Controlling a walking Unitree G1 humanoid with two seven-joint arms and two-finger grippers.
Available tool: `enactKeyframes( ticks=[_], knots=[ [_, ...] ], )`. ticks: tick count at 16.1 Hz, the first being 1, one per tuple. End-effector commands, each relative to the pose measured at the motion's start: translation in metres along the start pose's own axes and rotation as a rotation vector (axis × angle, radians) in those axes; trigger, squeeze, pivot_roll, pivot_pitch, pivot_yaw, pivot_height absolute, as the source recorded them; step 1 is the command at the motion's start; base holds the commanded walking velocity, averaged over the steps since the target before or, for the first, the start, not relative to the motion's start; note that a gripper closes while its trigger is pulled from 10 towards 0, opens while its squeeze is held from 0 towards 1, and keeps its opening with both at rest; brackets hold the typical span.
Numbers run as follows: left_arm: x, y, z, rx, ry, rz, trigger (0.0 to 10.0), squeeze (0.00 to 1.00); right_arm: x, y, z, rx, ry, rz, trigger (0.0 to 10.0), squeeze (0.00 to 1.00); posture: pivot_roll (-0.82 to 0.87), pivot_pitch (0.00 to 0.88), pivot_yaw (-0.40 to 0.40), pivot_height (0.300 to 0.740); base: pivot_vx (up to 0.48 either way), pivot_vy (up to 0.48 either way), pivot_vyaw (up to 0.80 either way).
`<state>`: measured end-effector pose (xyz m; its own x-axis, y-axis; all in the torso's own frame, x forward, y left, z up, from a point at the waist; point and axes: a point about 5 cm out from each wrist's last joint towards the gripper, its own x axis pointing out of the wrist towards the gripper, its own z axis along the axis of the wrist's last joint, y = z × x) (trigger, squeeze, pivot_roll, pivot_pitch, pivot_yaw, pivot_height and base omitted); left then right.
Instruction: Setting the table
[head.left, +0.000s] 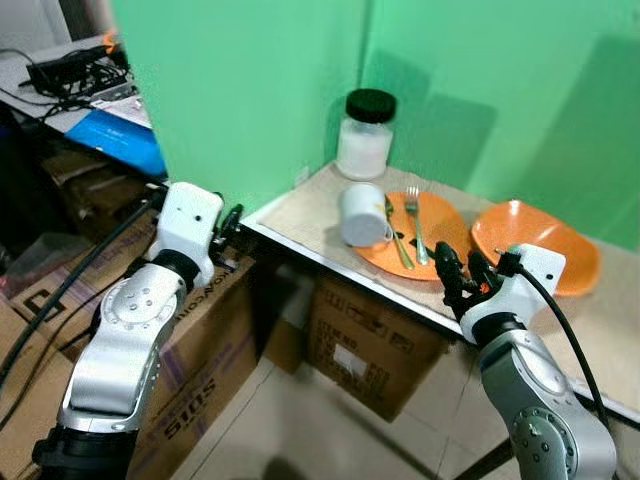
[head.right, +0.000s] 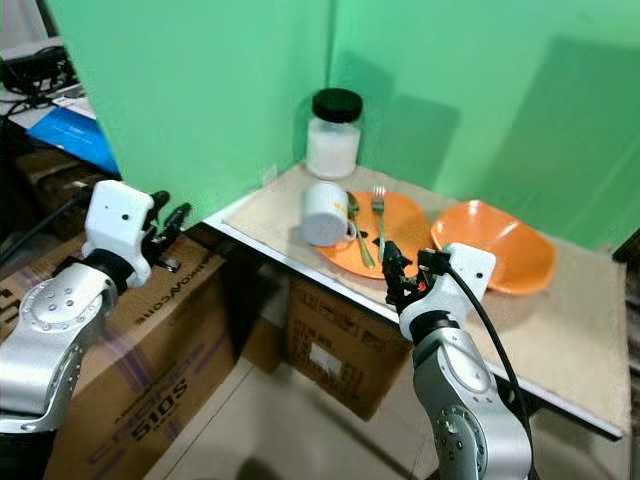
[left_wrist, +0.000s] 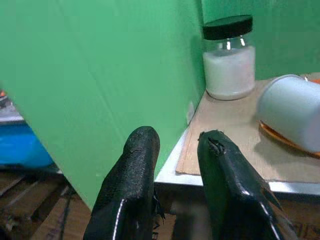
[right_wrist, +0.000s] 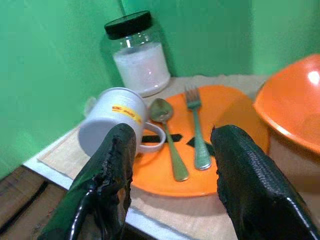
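right pincer (right_wrist: 170, 165) open at table (head.left: 300, 222) edge before orange plate (right_wrist: 225, 120).

head eyes look down; wrist views share the plate (right_wrist: 220, 165).

From here I get bright, even light, and the black-lidded glass jar of white powder (head.left: 366, 135) throws a soft shadow onto the green backdrop wall (head.left: 250, 90) behind it. Near that jar the head views are sharp; both wrist views blur their black fingers (right_wrist: 107, 185).
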<state>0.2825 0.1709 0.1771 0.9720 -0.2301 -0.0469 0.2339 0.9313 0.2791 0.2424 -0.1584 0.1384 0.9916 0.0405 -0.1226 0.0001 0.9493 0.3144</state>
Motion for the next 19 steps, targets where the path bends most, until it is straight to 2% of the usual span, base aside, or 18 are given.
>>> enactKeyframes(
  ticks=[1, 3, 5, 9, 12, 19],
  knots=[
    [-0.001, -0.007, 0.001, -0.012, -0.008, -0.001, 10.0, 0.00, 0.000, -0.007, 0.003, -0.075, -0.004, -0.030, 10.0, 0.00, 0.09, 0.000, -0.040, 0.740, 0.000, 0.000, 0.00],
    [-0.003, -0.006, 0.001, -0.005, -0.015, 0.024, 10.0, 0.00, 0.002, -0.007, 0.003, -0.164, -0.012, -0.029, 10.0, 0.00, 0.10, 0.000, -0.049, 0.740, 0.000, 0.000, 0.00],
    [-0.004, -0.004, 0.001, -0.042, -0.023, 0.036, 10.0, 0.00, 0.005, -0.003, 0.005, -0.171, -0.028, 0.002, 10.0, 0.00, 0.10, 0.000, -0.059, 0.740, 0.000, 0.000, 0.00],
    [-0.005, -0.006, 0.003, -0.036, -0.035, 0.019, 10.0, 0.00, 0.010, 0.001, 0.006, -0.134, -0.030, 0.041, 10.0, 0.00, 0.11, 0.000, -0.064, 0.740, 0.349, 0.000, 0.00],
    [-0.006, -0.004, 0.004, -0.026, -0.034, 0.016, 10.0, 0.00, 0.012, 0.006, 0.006, -0.119, -0.036, 0.072, 10.0, 0.00, 0.11, 0.000, -0.066, 0.740, 0.399, 0.000, -0.73],
    [-0.009, 0.003, 0.004, 0.009, -0.026, 0.028, 10.0, 0.00, 0.015, 0.019, 0.003, -0.124, -0.013, 0.170, 10.0, 0.00, 0.13, 0.000, -0.081, 0.740, 0.401, 0.000, 0.00]
  ],
)
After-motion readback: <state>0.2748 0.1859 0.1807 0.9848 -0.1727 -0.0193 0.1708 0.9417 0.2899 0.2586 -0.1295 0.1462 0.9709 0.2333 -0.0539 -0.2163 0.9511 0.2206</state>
